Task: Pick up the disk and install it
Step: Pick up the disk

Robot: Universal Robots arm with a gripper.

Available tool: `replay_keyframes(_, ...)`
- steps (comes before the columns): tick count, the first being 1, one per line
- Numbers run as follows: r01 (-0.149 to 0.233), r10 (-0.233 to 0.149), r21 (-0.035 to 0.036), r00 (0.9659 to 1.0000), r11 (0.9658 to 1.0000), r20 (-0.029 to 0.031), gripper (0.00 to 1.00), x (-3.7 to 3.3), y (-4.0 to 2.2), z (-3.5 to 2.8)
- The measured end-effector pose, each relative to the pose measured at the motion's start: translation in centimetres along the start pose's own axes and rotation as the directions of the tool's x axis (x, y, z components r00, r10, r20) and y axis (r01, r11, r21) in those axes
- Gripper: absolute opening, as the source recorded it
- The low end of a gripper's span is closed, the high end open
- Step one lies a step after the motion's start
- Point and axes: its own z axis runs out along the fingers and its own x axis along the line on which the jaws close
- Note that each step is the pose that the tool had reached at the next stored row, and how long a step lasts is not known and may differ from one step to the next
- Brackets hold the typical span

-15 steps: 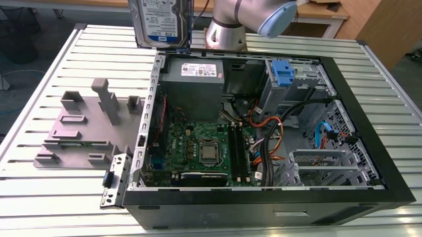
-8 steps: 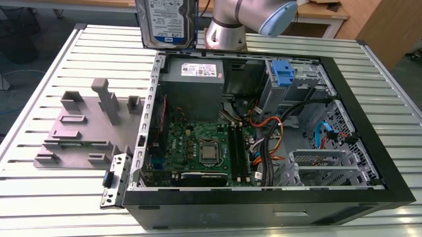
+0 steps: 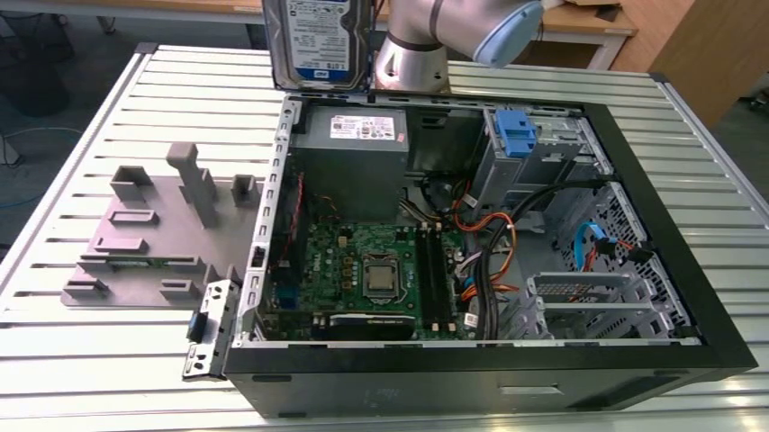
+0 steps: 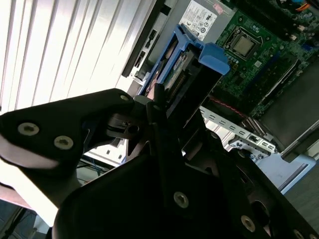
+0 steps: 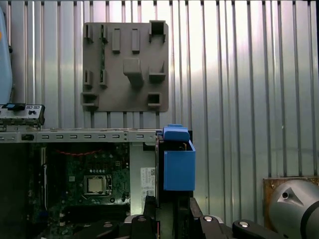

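A ribbed metal table (image 3: 96,360) carries the whole setup. On it lies an open black computer case (image 3: 481,382), side panel off and the inside facing up. The grey robot arm (image 3: 420,45) rises from the table just behind the case's far wall. On the exterior view's left of the case sits a flat grey fixture plate (image 3: 132,243) with raised slots and posts, close beside the case.

Inside the case, a grey power supply (image 3: 355,171) with a white sticker fills the far corner. The green motherboard (image 3: 348,261) lies nearer the camera, with the square processor (image 3: 382,281) seated in it. An upright blue latch piece (image 3: 513,135) stands at the drive bay, toward the exterior view's right.

The disk (image 3: 315,40) hangs in the air at the top edge of the exterior view. It is upright with its white-and-blue label facing the camera, above the far rim of the case and just to the exterior view's left of the arm. In the first wrist view the black gripper (image 5: 171,209) has its jaws closed onto the disk (image 5: 160,169), which shows edge-on with its blue side rail (image 5: 178,169) beside it, over the case's edge by the power supply. The second wrist view shows the disk (image 4: 174,69) clamped between the dark fingers (image 4: 158,107).
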Motion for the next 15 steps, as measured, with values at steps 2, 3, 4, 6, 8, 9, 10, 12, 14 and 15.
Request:
replay_keyframes(2, 0.000, 0.000, -0.0001, 1.0000, 1.0000, 0.0000, 0.35, -0.01, -0.39, 0.03)
replay_keyframes(3, 0.000, 0.000, -0.0001, 1.0000, 1.0000, -0.0001, 0.35, -0.02, -0.59, 0.04)
replay_keyframes(4, 0.000, 0.000, -0.0001, 1.0000, 1.0000, 0.0000, 0.35, -0.03, -0.78, 0.05)
replay_keyframes(6, 0.000, 0.000, 0.0000, 1.0000, 1.0000, 0.0000, 0.35, -0.04, -1.15, 0.08)
replay_keyframes(8, 0.000, 0.000, -0.0001, 1.0000, 1.0000, -0.0001, 0.35, -0.06, -1.51, 0.11)
replay_keyframes(9, 0.000, 0.000, -0.0001, 1.0000, 1.0000, -0.0001, 0.35, -0.06, -1.69, 0.12)
replay_keyframes(10, 0.000, 0.000, -0.0001, 1.0000, 1.0000, -0.0001, 0.35, -0.07, -1.87, 0.13)
replay_keyframes(12, 0.000, 0.000, -0.0001, 1.0000, 1.0000, 0.0000, 0.35, -0.08, -2.25, 0.16)
replay_keyframes(14, 0.000, 0.000, -0.0001, 1.0000, 1.0000, -0.0001, 0.35, -0.09, -2.56, 0.18)
replay_keyframes(15, 0.000, 0.000, -0.0001, 1.0000, 1.0000, -0.0001, 0.35, -0.10, -2.69, 0.19)
